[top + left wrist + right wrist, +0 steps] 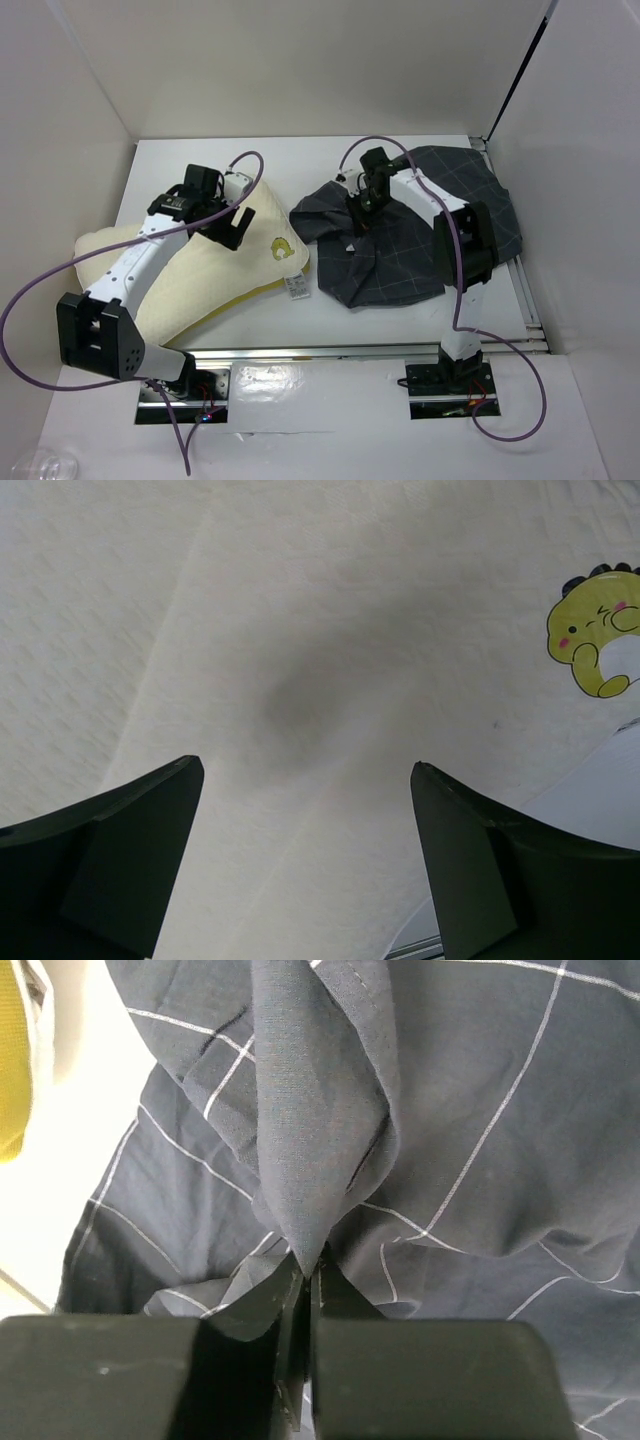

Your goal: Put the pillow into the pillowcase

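Left gripper (pixel 305 772) hung over the cream pillow (pixel 255 270) with its jaws spread wide and nothing between them. From above, the left arm (pixel 140 262) covered much of the pillow's left half. Right gripper (pixel 305 1282) had its jaws pinched tight on a raised fold of the dark checked pillowcase (pixel 420 250). The pillowcase lay crumpled on the table's (pixel 300 165) right side, just beside the pillow, and its opening couldn't be made out among the folds.

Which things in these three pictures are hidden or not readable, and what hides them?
- Top view: the pillowcase opening; crumpled folds and the right arm cover it.
- Top view: print on the pillow tag; too small.
- Left wrist view: the yellow emblem, partly cut by the right edge.
- Right wrist view: how much cloth is pinched; the right jaws hide it.
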You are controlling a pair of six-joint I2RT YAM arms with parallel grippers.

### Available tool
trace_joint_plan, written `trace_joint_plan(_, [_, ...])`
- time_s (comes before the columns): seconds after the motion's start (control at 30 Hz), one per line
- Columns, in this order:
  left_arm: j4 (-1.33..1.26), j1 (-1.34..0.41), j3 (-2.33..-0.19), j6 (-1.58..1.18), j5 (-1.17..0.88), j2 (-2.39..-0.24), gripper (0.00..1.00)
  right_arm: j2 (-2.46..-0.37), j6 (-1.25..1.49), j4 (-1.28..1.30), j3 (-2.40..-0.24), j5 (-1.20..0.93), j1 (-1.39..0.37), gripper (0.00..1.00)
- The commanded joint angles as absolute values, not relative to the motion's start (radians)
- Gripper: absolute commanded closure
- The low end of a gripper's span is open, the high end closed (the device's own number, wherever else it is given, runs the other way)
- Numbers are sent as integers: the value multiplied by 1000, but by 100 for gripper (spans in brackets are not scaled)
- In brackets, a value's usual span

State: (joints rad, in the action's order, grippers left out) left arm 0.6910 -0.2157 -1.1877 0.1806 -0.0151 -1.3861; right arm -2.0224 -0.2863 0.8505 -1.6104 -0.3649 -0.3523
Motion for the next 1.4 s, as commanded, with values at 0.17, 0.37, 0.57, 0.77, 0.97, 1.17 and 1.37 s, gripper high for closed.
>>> trace_joint_plan(0.17, [690,-219,-1236,175,-43,-1405,0,-1991,-296,885,-1655,-419,-324,100])
trace_joint_plan(0.37, [690,-219,-1226,184,-52,-1405,0,-1961,-305,914,-1741,-483,-314,100])
trace_joint_plan(0.57, [702,-219,-1226,216,-78,-1424,0,-1901,-316,904,-1758,-528,-305,100])
trace_joint_plan(0.77, [759,-219,-1226,314,-121,-1457,0,-1901,-336,917,-1723,-505,-305,100])
trace_joint_plan(0.97, [755,-219,-1092,556,-163,-1413,0,-1882,-347,917,-1686,-494,-305,100])
trace_joint_plan(1.17, [620,-210,-985,744,-109,-1388,0,-1873,-347,937,-1686,-494,-305,100])
trace_joint_plan(1.37, [638,-161,-1100,735,-141,-1439,0,-1864,-356,946,-1677,-472,-305,100])
